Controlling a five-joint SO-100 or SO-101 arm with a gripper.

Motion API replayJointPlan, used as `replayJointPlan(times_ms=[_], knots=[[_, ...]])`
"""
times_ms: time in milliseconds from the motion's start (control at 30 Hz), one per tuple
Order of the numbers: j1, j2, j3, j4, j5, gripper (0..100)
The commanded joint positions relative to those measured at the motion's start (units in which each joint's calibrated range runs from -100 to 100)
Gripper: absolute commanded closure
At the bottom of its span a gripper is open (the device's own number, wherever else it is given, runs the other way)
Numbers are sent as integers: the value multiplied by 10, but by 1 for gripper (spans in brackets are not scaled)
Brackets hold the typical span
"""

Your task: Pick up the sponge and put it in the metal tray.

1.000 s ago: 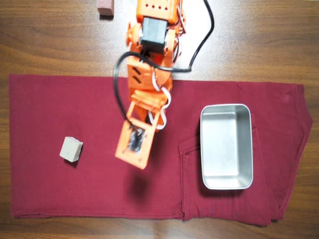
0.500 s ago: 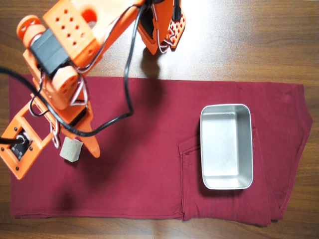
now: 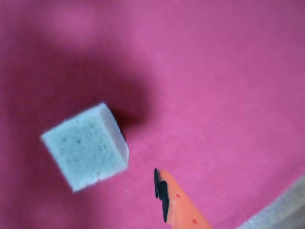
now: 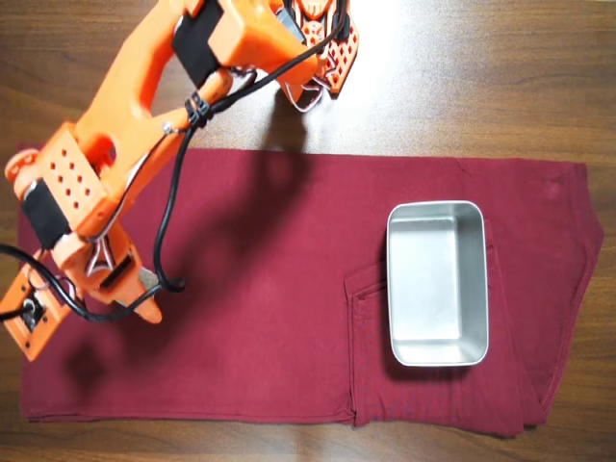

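Observation:
In the wrist view the sponge [image 3: 88, 145], a small pale blue-grey cube with faint speckles, lies on the pink-red cloth at left of centre. One orange finger [image 3: 178, 202] with a black pad comes in from the bottom edge, just right of the sponge and apart from it. The other finger is out of that view. In the overhead view my gripper [image 4: 135, 306] hangs over the cloth's left part, and the arm hides the sponge. The shiny metal tray [image 4: 390, 289] stands empty on the cloth's right part, far from the gripper.
A dark red cloth [image 4: 269, 327] covers the middle of the wooden table [image 4: 481, 77]. The arm's base [image 4: 322, 38] stands at the top edge. A fold in the cloth [image 4: 351, 366] runs beside the tray. The cloth's edge [image 3: 281, 214] shows at the wrist view's bottom right.

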Motion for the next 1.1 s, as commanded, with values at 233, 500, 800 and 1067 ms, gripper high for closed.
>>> replayJointPlan(times_ms=[233, 500, 800, 1067], knots=[[-31, 94, -66, -65, -25, 62], [-51, 104, -64, -79, -64, 100], [-158, -143, -62, -18, -45, 100], [-599, -425, 226, -40, -126, 100]])
